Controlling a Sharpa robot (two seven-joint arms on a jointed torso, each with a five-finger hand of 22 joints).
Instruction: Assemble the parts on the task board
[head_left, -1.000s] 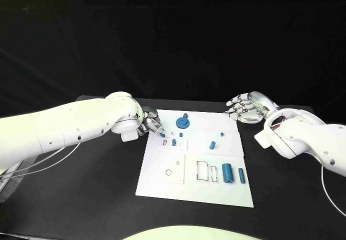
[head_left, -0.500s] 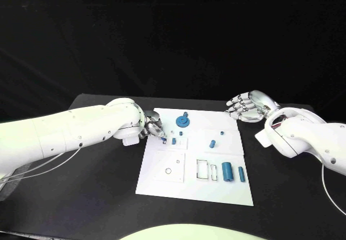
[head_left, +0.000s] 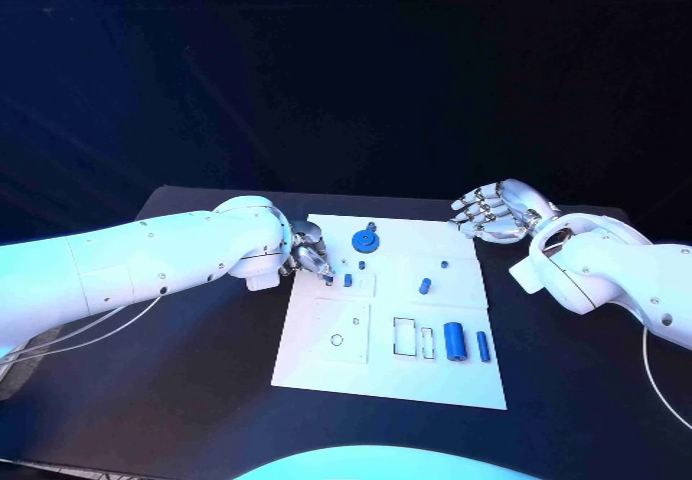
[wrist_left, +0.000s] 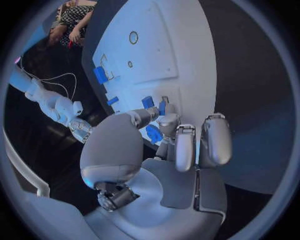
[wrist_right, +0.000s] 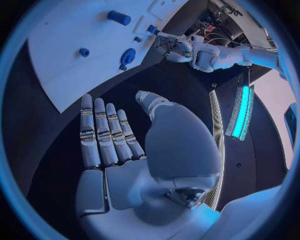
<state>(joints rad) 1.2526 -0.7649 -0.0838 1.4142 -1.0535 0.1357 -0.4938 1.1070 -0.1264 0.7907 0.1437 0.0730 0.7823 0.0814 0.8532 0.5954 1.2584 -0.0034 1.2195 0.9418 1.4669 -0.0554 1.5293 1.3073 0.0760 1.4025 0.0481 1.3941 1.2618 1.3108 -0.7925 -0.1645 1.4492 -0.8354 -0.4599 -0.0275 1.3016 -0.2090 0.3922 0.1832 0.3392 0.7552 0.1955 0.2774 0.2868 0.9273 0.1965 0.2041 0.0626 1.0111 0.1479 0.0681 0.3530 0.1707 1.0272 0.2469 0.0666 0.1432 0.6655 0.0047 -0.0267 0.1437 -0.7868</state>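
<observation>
flat white rectangular task board (head_left: 378, 375) at mid-table carrying small blue plastic parts, one small blue peg (head_left: 348, 281) near its far-left corner, silver left hand (head_left: 307, 252) fingertips down at that peg, grip cannot be told, silver right hand (head_left: 495, 212) off the far-right corner, fingers apart, empty
</observation>
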